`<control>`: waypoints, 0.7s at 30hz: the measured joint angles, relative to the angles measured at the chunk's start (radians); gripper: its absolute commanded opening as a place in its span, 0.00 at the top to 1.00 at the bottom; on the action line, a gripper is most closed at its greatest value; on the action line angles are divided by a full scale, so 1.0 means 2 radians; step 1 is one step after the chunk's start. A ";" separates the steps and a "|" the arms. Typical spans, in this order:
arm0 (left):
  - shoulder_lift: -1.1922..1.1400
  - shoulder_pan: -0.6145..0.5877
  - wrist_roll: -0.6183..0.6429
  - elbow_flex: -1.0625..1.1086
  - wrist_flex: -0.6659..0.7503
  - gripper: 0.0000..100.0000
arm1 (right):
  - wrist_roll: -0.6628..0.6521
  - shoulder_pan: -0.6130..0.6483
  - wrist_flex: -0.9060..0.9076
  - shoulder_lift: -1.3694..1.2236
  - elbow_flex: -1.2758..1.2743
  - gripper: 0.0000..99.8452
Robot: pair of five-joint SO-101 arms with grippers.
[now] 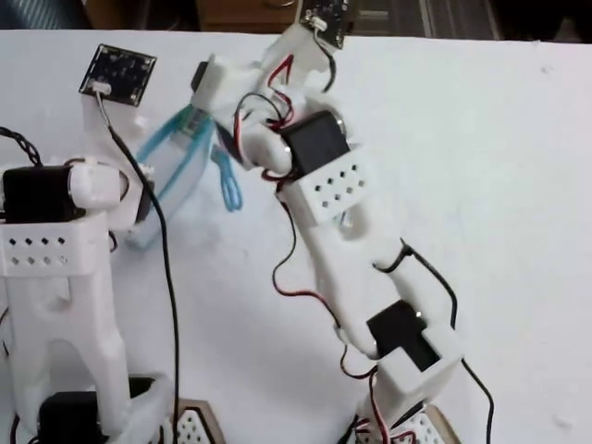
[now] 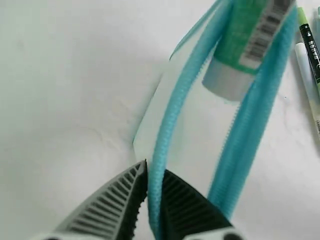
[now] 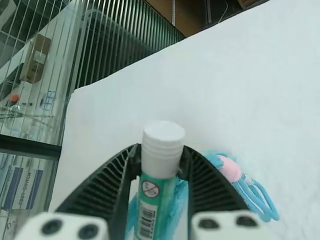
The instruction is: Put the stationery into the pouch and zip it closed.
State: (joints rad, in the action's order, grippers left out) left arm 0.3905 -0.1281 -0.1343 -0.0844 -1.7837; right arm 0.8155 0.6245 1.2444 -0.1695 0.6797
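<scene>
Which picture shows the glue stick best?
The right wrist view: the glue stick sits up close, white cap and green body, clamped in the right end effector. The left wrist view shows its lower end in the open pouch. The high view shows a small green bit.

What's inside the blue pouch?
A green glue stick pokes in between the zipper edges of the pouch, held by the right gripper. The left gripper covers the pouch's end, so anything there is hidden.
</scene>
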 measured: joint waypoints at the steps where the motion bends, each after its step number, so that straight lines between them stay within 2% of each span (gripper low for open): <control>1: 0.000 0.000 0.004 0.000 0.001 0.98 | -0.006 0.006 -0.002 0.000 -0.005 0.96; 7: -0.003 -0.002 0.007 -0.003 -0.002 0.98 | -0.054 0.038 -0.005 0.001 -0.009 0.94; 14: -0.003 -0.001 0.007 -0.003 0.000 0.98 | -0.067 0.043 -0.002 0.001 -0.009 0.72; 17: -0.003 0.000 0.007 -0.003 0.000 0.98 | -0.068 0.048 -0.002 0.001 -0.009 0.72; 21: -0.003 0.000 0.007 -0.003 0.000 0.98 | -0.068 0.051 -0.002 0.001 -0.010 0.77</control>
State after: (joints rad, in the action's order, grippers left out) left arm 0.3844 -0.1281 -0.1204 -0.0905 -1.7837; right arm 0.6805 0.7273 1.2413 -0.1680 0.6598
